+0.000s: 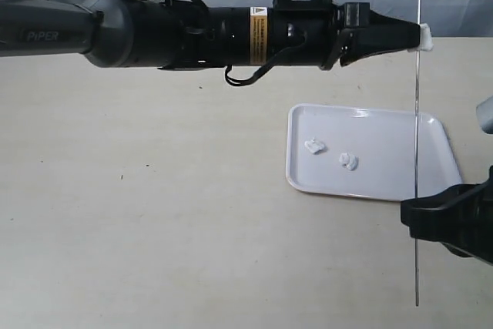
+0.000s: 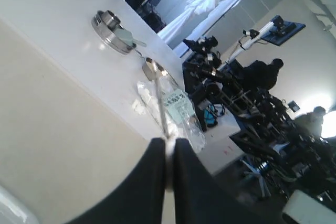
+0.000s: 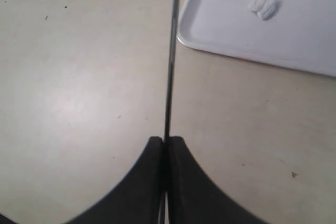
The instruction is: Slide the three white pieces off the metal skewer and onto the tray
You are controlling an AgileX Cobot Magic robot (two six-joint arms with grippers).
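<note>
Chiefly the risk sits at the left gripper point(image 1: 412, 36). Its jaws are pressed almost together on the third white piece point(image 1: 424, 37), right where the metal skewer point(image 1: 417, 82) runs through it. The left wrist view shows only a pale sliver between the two black jaws, with the rod leading away from their tips. That lump sits close to the skewer's far end and, in the exterior view, appears beyond the far rim of the tray point(image 1: 385, 132). If it were drawn off there and released, it would probably land on the bare surface point(image 1: 154, 213) rather than in the tray; how high the rod is held cannot be judged. A soft lump squeezed this hard could also tear, or cling to a jaw instead of dropping. A pull out of line with the rod could bend it or twist it in the other grasp. The right gripper point(image 1: 410, 213) has its jaws fully closed on the skewer toward its near end, with a short length sticking out on the near side. The right wrist view shows the rod pinched at the very tips, a narrow hold that might let it pivot. Further out, the left-hand white piece point(image 1: 313, 146) and the right-hand white piece point(image 1: 348, 161) lie near each other in the tray's left half, and the skewer crosses over the tray's right side.
</note>
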